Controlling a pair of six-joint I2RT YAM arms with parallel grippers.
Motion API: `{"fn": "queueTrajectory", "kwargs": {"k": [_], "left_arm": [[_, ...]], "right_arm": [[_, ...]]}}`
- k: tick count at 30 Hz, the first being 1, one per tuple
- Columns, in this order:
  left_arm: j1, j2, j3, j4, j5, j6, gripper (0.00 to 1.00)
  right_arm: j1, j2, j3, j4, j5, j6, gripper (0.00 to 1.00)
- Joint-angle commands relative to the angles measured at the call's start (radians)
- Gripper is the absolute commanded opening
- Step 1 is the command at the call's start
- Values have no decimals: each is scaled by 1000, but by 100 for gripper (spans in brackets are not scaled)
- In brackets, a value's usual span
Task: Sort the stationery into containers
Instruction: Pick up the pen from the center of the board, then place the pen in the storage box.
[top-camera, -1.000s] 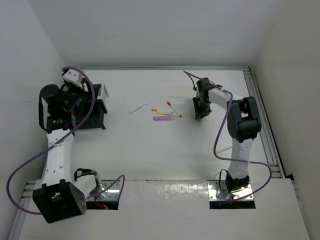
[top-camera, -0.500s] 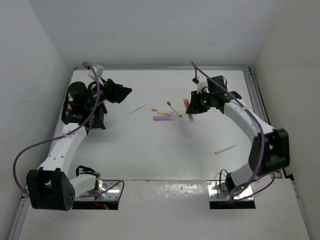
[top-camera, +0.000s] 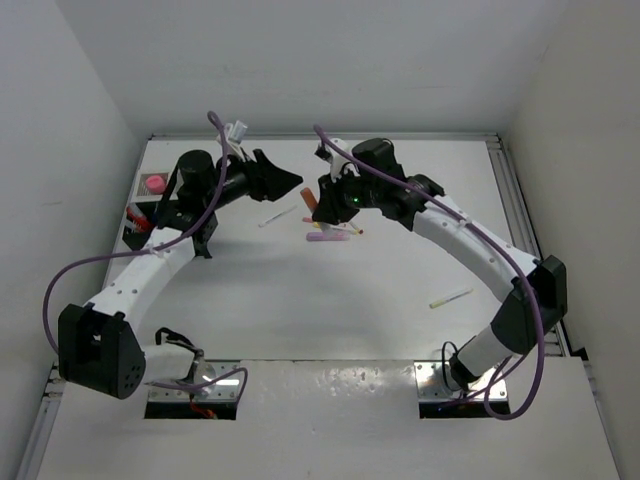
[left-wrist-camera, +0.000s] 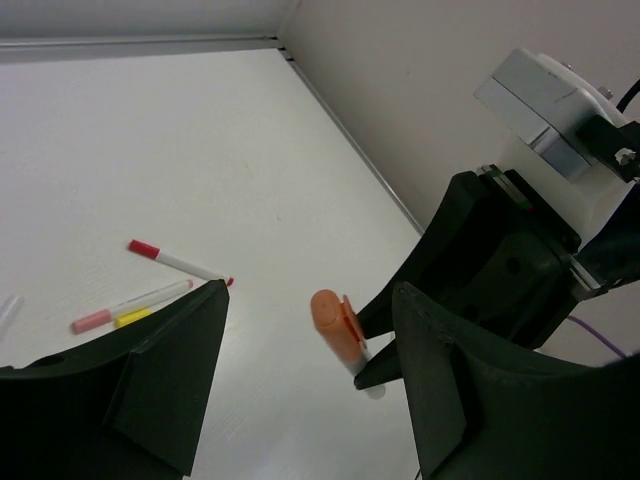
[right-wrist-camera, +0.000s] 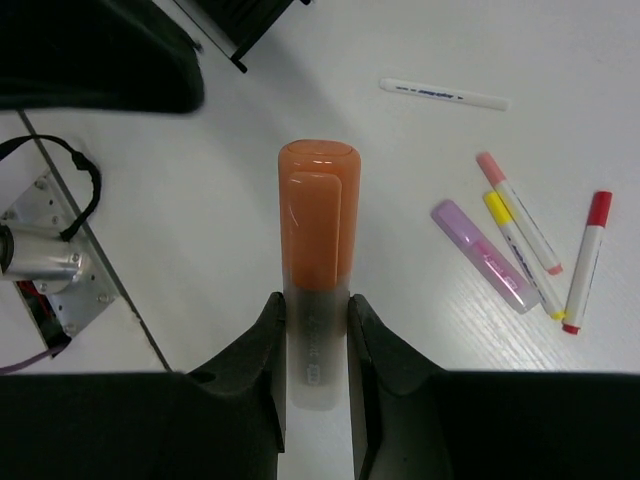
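Right gripper (right-wrist-camera: 317, 312) is clamped narrow on an orange highlighter (right-wrist-camera: 318, 240), pads pressing the clear barrel from both sides, orange cap sticking out past the fingertips. In the top view the right gripper (top-camera: 320, 200) holds the orange highlighter (top-camera: 311, 199) up off the table (top-camera: 300, 300), about mid-width at the far part.

Left gripper (left-wrist-camera: 308, 292) is spread wide with nothing in it. Through its wrist camera the orange highlighter (left-wrist-camera: 336, 325) shows in the gap between its two fingers, cap toward that camera (near, not touching). From above, the left gripper (top-camera: 285, 180) sits just left of the highlighter, the two grippers nose to nose.

Below them lies a cluster of loose stationery. A lilac highlighter (right-wrist-camera: 490, 258) lies flat. Just beside it are a pink-capped marker (right-wrist-camera: 518, 212) and a yellow marker (right-wrist-camera: 520, 252), side by side and roughly parallel. A red-capped marker (right-wrist-camera: 585, 260) is angled next to those. A white pen (right-wrist-camera: 443, 94) lies apart from the cluster, nearer the left arm. In the top view a yellow pen (top-camera: 451, 297) lies alone, well to the right near the right arm's elbow.

The black organizer (top-camera: 190, 242) is at the far left, mostly hidden behind the left arm. A pink piece (top-camera: 154, 184) shows at its far end, and something red beside it; which compartment, cannot tell.
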Motion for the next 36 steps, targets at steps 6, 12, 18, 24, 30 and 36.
{"fn": "queueTrajectory", "kwargs": {"k": [6, 12, 18, 24, 30, 36], "left_arm": [[-64, 0, -4, -13, -39, -3, 67], [-75, 15, -21, -19, -32, 11, 58], [-69, 20, -13, -30, -16, 57, 15], [72, 21, 43, -62, -31, 113, 0], [302, 106, 272, -128, -270, 418, 0], [388, 233, 326, -55, -409, 575, 0]], "right_arm": [[59, 38, 111, 6, 63, -19, 0], [85, 56, 145, 6, 81, -36, 0], [99, 70, 164, 12, 95, -38, 0], [63, 46, 141, 3, 132, -35, 80], [-111, -5, 21, 1, 11, 5, 79], [-173, -20, -109, 30, -14, -47, 69]]}}
